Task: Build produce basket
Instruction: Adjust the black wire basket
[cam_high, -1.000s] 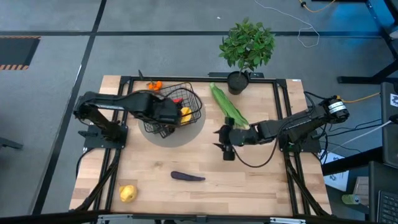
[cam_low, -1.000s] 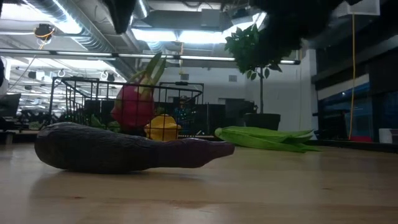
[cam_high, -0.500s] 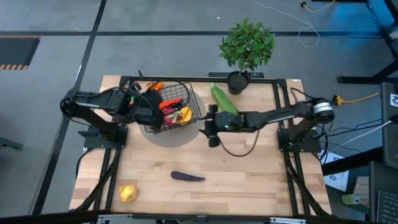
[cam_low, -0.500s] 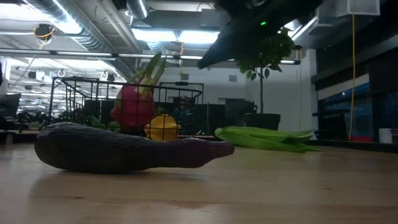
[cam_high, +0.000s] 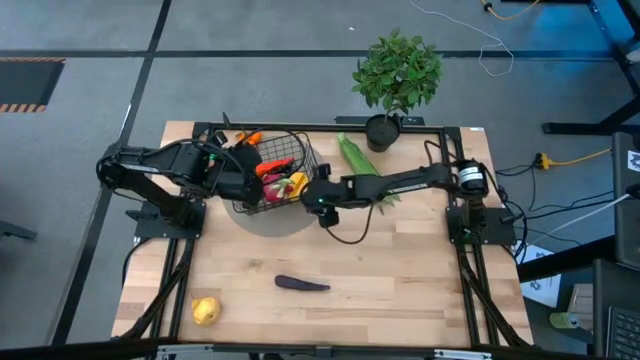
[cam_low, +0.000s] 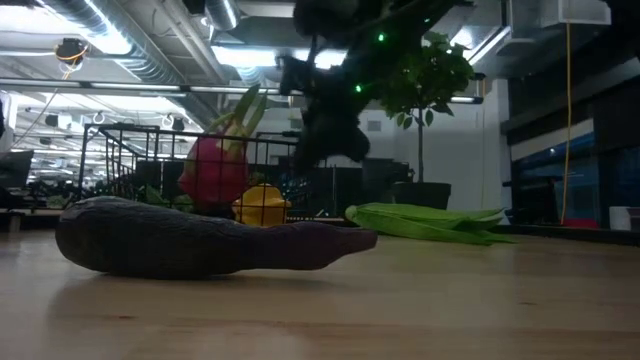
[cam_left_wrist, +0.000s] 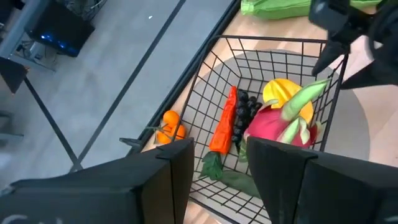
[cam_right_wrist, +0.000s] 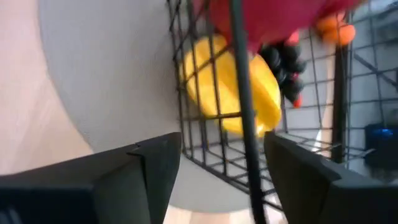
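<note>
The black wire basket (cam_high: 308, 160) stands on a grey round mat (cam_high: 285, 222). It holds a pink dragon fruit (cam_left_wrist: 273, 124), a yellow fruit (cam_right_wrist: 230, 81), an orange carrot (cam_left_wrist: 224, 124) and dark grapes (cam_left_wrist: 242, 109). My left gripper (cam_left_wrist: 221, 149) hangs open over the basket's left side (cam_high: 243, 185). My right gripper (cam_right_wrist: 224, 140) is open at the basket's right side (cam_high: 316, 197), a wire of the wall (cam_right_wrist: 239, 74) straight ahead of its gap. A purple eggplant (cam_high: 302, 284) and a yellow fruit (cam_high: 205, 310) lie near the front. Long green pods (cam_high: 365, 170) lie at the back.
Small oranges (cam_high: 248, 137) lie on the table just behind the basket. A potted plant (cam_high: 397, 75) stands at the far edge, right of the pods. Bare wood stretches across the middle and the right front of the table.
My right gripper has swung from beside the green pods toward the table's left, sinking and rolling, up to the basket's right side. My left gripper has risen over the basket's left side, then kept still. The produce has not moved.
</note>
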